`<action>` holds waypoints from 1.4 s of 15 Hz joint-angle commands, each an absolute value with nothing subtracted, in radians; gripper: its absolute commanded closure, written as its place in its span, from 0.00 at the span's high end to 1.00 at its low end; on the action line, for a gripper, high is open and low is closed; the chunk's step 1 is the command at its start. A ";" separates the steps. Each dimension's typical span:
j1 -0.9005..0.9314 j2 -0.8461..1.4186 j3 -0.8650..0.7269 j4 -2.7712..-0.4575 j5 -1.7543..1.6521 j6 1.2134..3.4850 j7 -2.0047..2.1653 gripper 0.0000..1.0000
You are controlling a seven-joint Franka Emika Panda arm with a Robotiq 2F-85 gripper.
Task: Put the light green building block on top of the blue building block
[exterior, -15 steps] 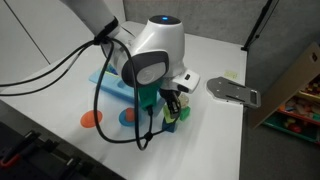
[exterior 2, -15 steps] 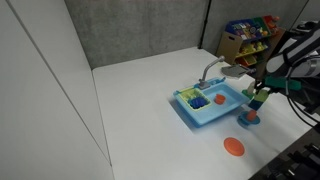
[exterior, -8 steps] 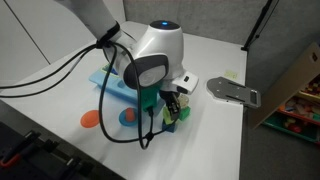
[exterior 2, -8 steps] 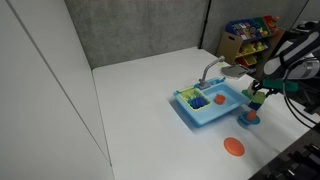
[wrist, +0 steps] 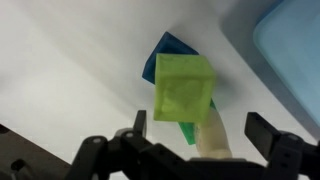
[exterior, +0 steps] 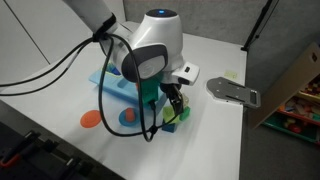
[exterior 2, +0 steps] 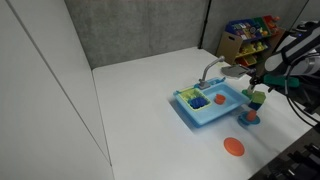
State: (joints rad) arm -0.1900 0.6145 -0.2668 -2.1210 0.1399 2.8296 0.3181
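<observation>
My gripper stands with its jaws wide apart, clear of the light green building block on both sides. That block sits over the blue building block, skewed against it. Beyond them lies the light blue toy sink.

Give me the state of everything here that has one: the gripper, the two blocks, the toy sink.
gripper: open, fingers clear of the blocks.
light green building block: free of the fingers, apparently resting on the blue building block, twisted against it.
blue building block: underneath, mostly covered.
toy sink: upright, small toys in its basin.
</observation>
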 commanded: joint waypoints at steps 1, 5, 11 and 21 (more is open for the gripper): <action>-0.133 0.521 -0.309 -2.193 0.085 2.794 0.287 1.00; -0.082 0.429 -0.313 -2.258 0.010 2.729 0.267 1.00; -0.041 0.294 -0.261 -2.256 -0.064 2.523 0.256 1.00; -0.025 0.075 -0.127 -2.180 -0.119 2.091 0.243 1.00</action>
State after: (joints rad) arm -0.0244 0.1399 -0.1525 -2.1998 -0.0883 2.1994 0.2537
